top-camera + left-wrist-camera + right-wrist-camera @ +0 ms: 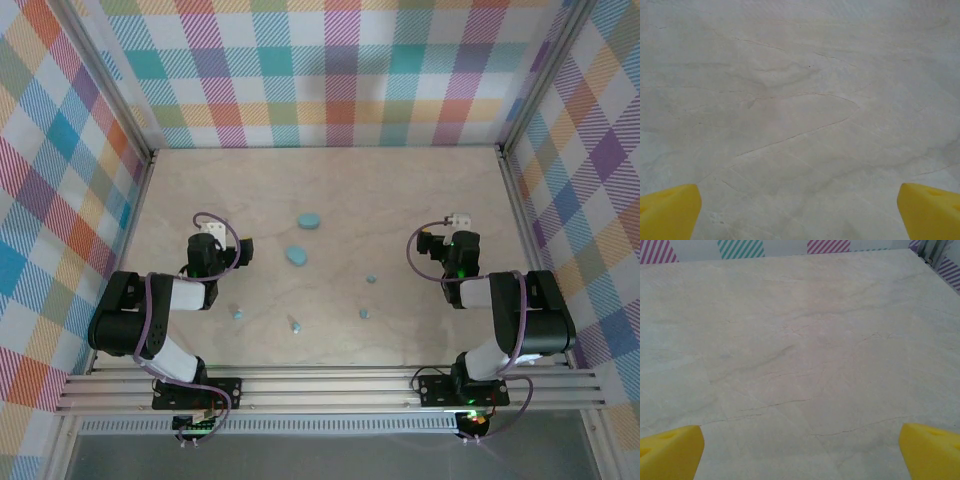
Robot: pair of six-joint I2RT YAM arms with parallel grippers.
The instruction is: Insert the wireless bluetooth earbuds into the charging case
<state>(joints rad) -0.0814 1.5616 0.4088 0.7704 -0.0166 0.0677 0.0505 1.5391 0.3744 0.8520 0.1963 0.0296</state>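
Four earbuds point(295, 323) lie scattered between the arms, back from both grippers' tips. The left gripper point(799, 212) and right gripper point(800, 452) stand spread wide and empty over bare table point(400, 180). Between them, nearer the left one, lie two oval cases point(295, 256).

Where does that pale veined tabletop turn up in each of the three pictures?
Top external: the tabletop lies in the middle, with the plaid wall behind it.
Left wrist: the tabletop spreads out above the open left gripper.
Right wrist: the tabletop runs from the open right gripper up to the plaid wall.
Shared landmark: the plaid wall, seen in top external and right wrist.
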